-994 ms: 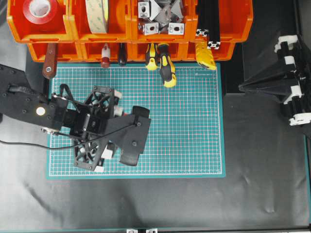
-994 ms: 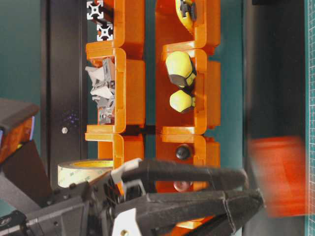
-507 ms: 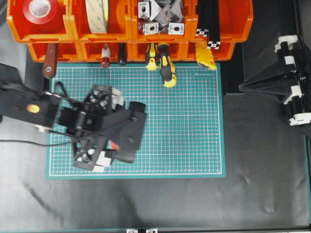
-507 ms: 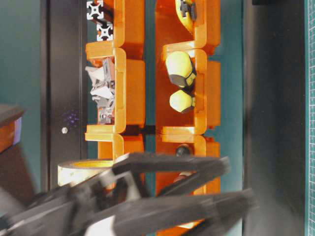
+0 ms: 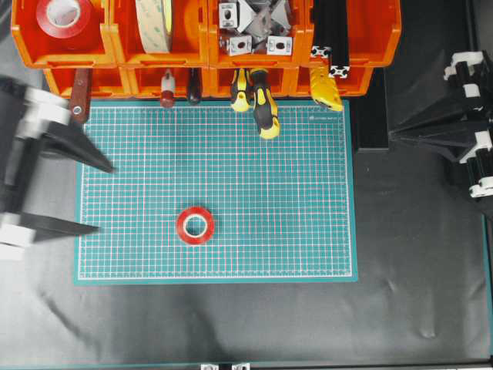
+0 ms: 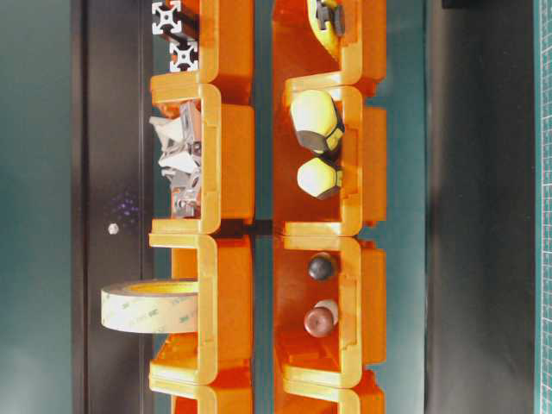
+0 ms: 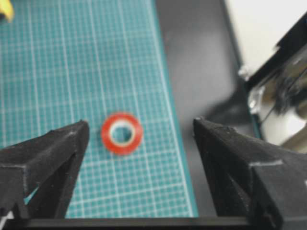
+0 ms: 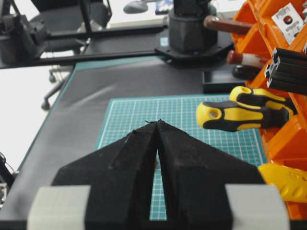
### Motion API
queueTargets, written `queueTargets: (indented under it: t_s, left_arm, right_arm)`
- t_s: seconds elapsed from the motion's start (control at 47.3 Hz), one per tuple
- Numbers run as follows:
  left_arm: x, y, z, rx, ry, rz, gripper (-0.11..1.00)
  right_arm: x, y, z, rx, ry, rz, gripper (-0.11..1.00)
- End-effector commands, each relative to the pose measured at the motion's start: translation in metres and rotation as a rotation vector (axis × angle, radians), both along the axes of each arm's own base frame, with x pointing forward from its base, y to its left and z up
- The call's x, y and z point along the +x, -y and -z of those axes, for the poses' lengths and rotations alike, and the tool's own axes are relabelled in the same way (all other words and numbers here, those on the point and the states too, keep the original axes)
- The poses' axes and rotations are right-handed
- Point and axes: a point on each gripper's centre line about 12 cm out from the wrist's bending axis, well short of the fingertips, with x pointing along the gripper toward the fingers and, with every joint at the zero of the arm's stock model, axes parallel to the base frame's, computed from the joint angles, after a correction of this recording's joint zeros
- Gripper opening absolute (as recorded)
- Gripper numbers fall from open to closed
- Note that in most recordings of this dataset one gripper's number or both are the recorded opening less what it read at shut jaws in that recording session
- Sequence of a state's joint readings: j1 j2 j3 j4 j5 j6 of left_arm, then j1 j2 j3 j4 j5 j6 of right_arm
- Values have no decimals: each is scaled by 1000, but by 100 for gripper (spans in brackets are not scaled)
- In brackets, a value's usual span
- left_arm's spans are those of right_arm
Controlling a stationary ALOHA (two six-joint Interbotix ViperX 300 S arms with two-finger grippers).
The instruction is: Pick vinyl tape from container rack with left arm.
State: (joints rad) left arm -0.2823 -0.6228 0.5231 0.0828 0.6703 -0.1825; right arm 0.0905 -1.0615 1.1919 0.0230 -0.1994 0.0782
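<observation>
The vinyl tape (image 5: 196, 225), a small red ring with a whitish core, lies flat on the green cutting mat (image 5: 277, 200), apart from any gripper. My left gripper (image 5: 106, 197) is open and empty at the mat's left edge, blurred, to the left of the tape. In the left wrist view the tape (image 7: 121, 133) lies on the mat below and between the spread fingertips of the gripper (image 7: 140, 122). The orange container rack (image 5: 115, 42) stands along the back and also shows in the table-level view (image 6: 224, 172). My right gripper (image 5: 390, 136) is shut at the right, shown also in its wrist view (image 8: 157, 122).
A larger red tape roll (image 5: 63, 15) and a cream tape roll (image 5: 154, 23) sit in the rack's upper bins. Yellow-black screwdrivers (image 5: 262, 104) stick out of the lower tier over the mat's back edge. Black table surrounds the mat.
My left gripper has pulled back to the left off the mat and now stands open. The red tape it covered lies uncovered on the mat. The right arm shifted slightly.
</observation>
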Motion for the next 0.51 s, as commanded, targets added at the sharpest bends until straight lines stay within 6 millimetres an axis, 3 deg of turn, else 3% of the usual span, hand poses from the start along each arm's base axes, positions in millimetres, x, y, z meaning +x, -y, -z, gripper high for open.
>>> queueTargets:
  t_s: [0.0,0.211,0.486]
  left_arm:
    - [-33,-8,-22,-42,154,9,84]
    - [-86,-23,-29,-92,323,13,84]
    - [-121,-40,-20,-92,403,-24,84]
  right_arm:
    - [2,0,-14,7,32,1,0]
    - [2,0,-13,7,30,1,0]
    - [0,0,-10,6,27,2,0]
